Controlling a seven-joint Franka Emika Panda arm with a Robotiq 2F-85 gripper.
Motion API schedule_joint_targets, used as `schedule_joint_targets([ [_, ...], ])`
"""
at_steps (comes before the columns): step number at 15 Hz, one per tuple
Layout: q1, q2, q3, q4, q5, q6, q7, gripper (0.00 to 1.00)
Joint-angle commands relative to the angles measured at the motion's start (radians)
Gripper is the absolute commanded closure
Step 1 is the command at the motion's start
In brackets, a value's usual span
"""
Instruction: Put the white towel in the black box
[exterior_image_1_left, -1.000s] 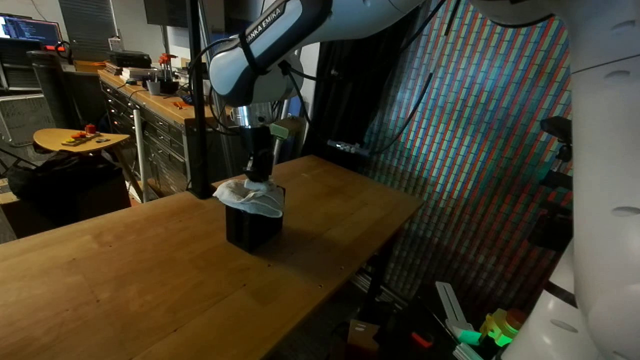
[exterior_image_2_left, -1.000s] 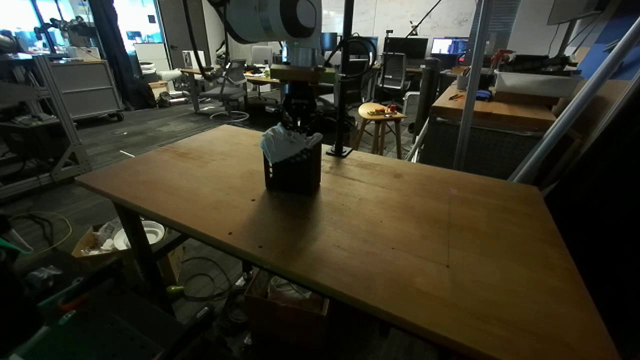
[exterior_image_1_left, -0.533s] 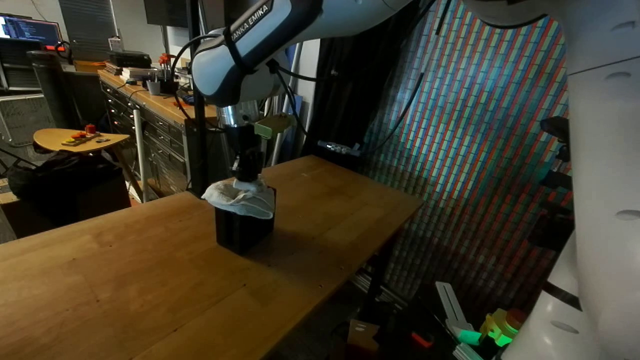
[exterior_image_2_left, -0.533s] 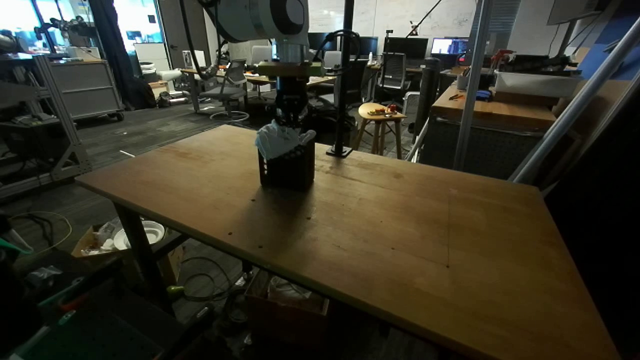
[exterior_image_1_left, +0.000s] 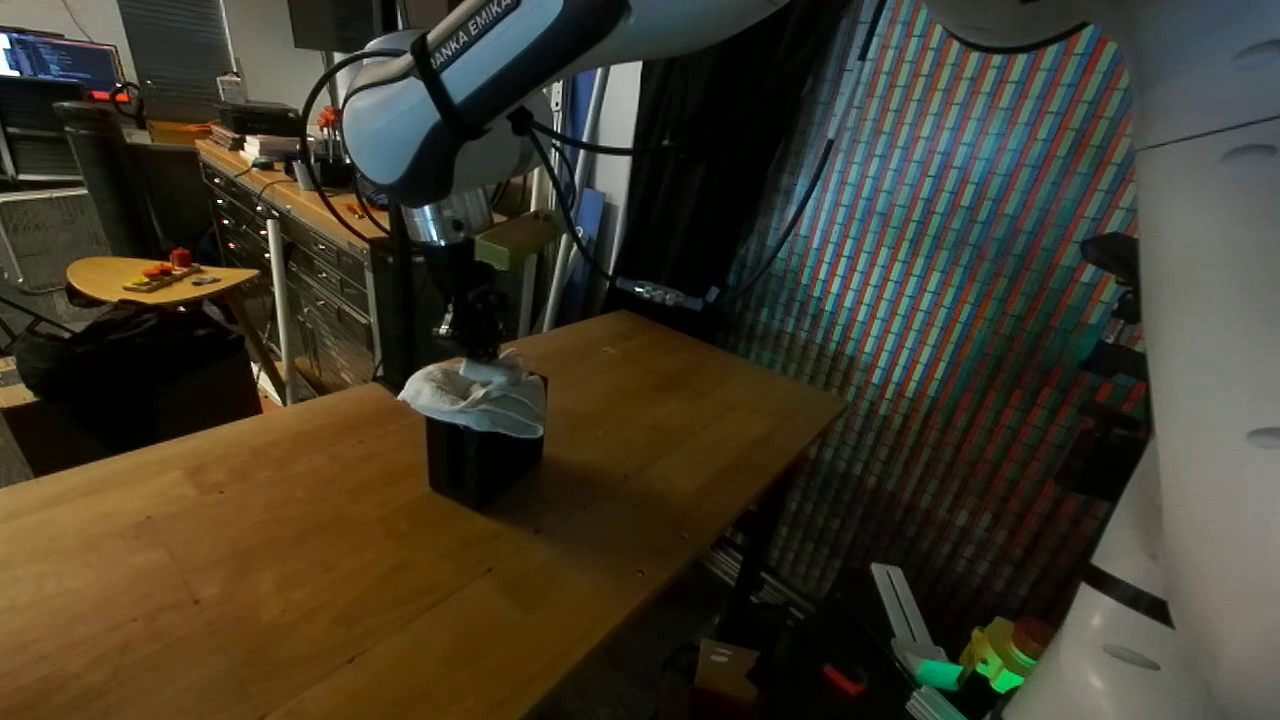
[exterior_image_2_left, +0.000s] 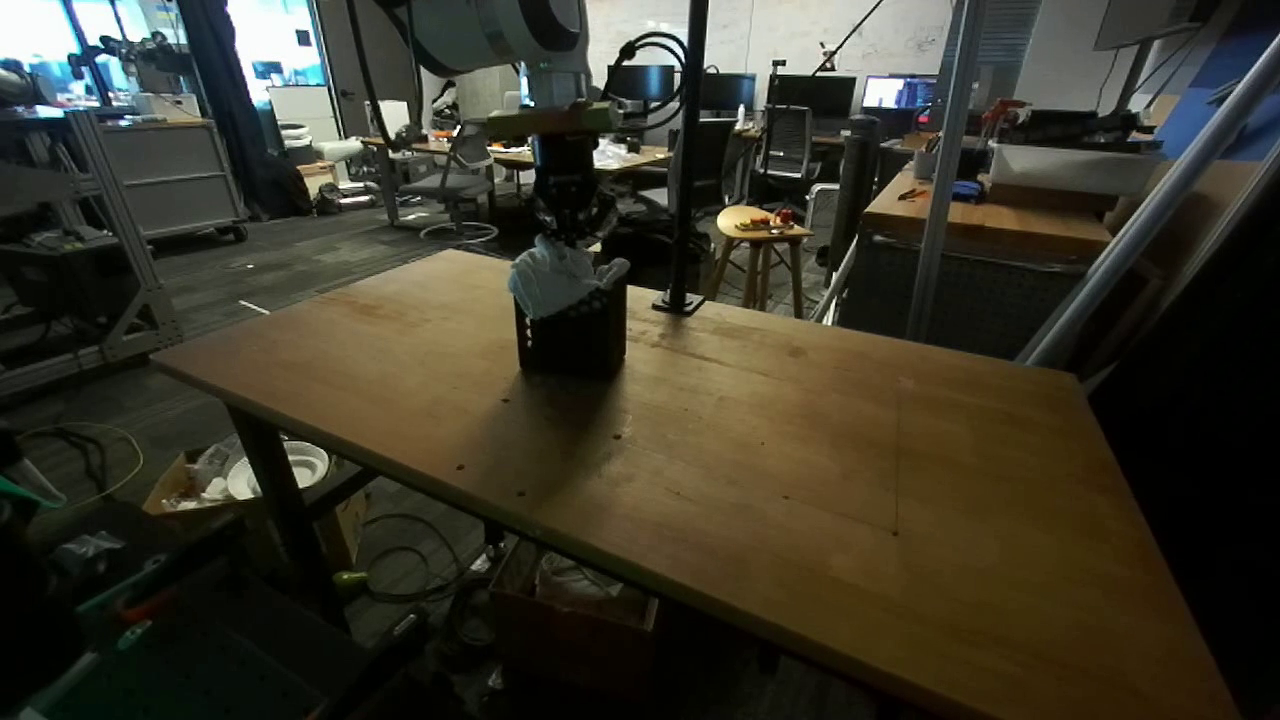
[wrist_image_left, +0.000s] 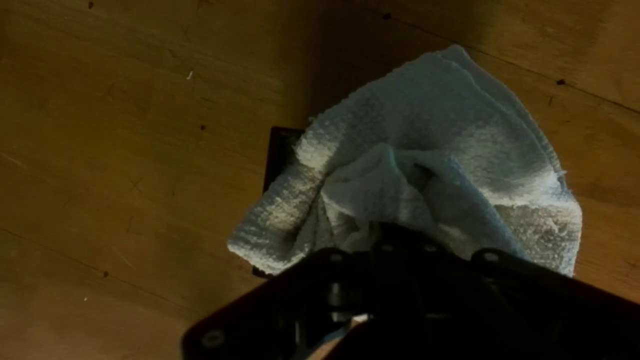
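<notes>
The white towel (exterior_image_1_left: 470, 402) lies wrinkled over the top of the black box (exterior_image_1_left: 478, 465), some of it draping outside the rim. In both exterior views the black box (exterior_image_2_left: 572, 345) stands upright on the table. My gripper (exterior_image_1_left: 487, 352) leans above the white towel (exterior_image_2_left: 552, 285), its tips down in the cloth. In the wrist view the jaws are together and folds of towel (wrist_image_left: 425, 110) converge at the gripper (wrist_image_left: 395, 231), so it appears shut on the cloth. A dark corner of the box (wrist_image_left: 276, 155) shows beside the towel. The fingertips' ends and the box's inside are hidden.
A black pole (exterior_image_2_left: 685, 190) on a flat base rises from the wooden table (exterior_image_2_left: 850, 430) close behind the box. Beyond that table edge are a small stool (exterior_image_2_left: 760, 225) and a wooden workbench (exterior_image_2_left: 985, 220). Cables hang along the arm.
Towel, box and gripper have shifted together, leftward in both exterior views. Over the last half second the box has hardly moved while the gripper has tilted, its wrist swinging left.
</notes>
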Motion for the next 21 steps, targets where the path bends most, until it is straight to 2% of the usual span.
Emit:
schedule_joint_targets([
  [1,0.019,0.007,0.005,0.028,-0.007,-0.031,0.038,0.98],
  [7,0.023,0.021,0.015,0.019,0.014,-0.014,0.05,0.98],
  [14,0.006,0.079,0.034,-0.01,0.092,0.07,0.037,0.98],
  [21,-0.056,0.056,0.041,-0.176,0.25,0.26,0.019,0.98],
])
